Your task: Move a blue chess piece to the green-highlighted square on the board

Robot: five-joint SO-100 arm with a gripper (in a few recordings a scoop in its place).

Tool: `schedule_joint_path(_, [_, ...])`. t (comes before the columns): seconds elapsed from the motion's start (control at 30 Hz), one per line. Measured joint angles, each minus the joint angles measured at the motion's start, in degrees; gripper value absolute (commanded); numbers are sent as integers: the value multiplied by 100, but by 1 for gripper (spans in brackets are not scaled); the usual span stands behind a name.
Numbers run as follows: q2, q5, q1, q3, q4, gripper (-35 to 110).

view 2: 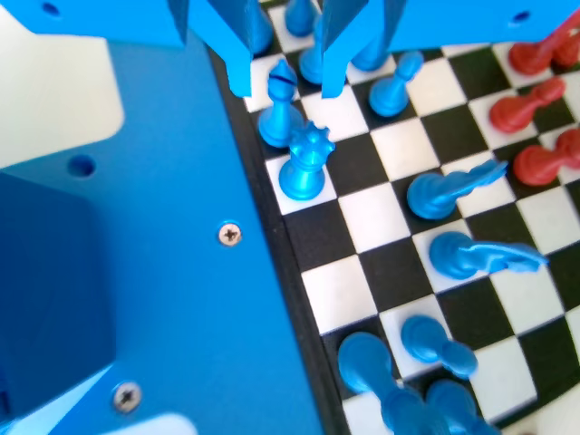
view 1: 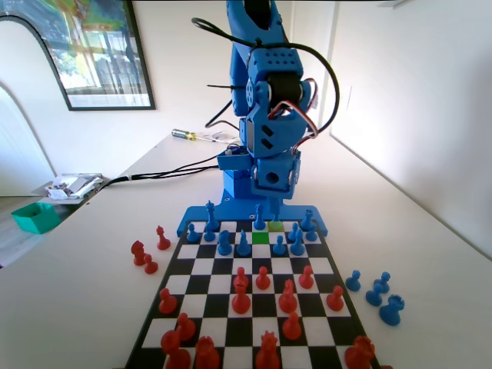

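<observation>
While sunlight falls across it, the white table point(view 1: 92, 254) bears the board point(view 1: 330, 311).

The slim blue chess piece point(view 2: 282, 101) is seen upright on a back-row square of the board point(view 1: 231, 332); the green-highlighted square point(view 1: 260, 237) lies one row forward.

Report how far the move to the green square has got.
Done: the tool is low at the board's back rows, its jaws open either side of the blue chess piece. In hand: the grasp, not yet closed. Left: lift, carry and set the piece on the green-highlighted square, which looks empty.
</observation>
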Motion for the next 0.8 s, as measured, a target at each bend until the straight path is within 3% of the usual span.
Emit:
schedule_joint_path(0.53, [-404, 79, -88, 149, -589, 12])
schedule_joint_path(0.8, [-404, 79, -88, 149, -650, 2])
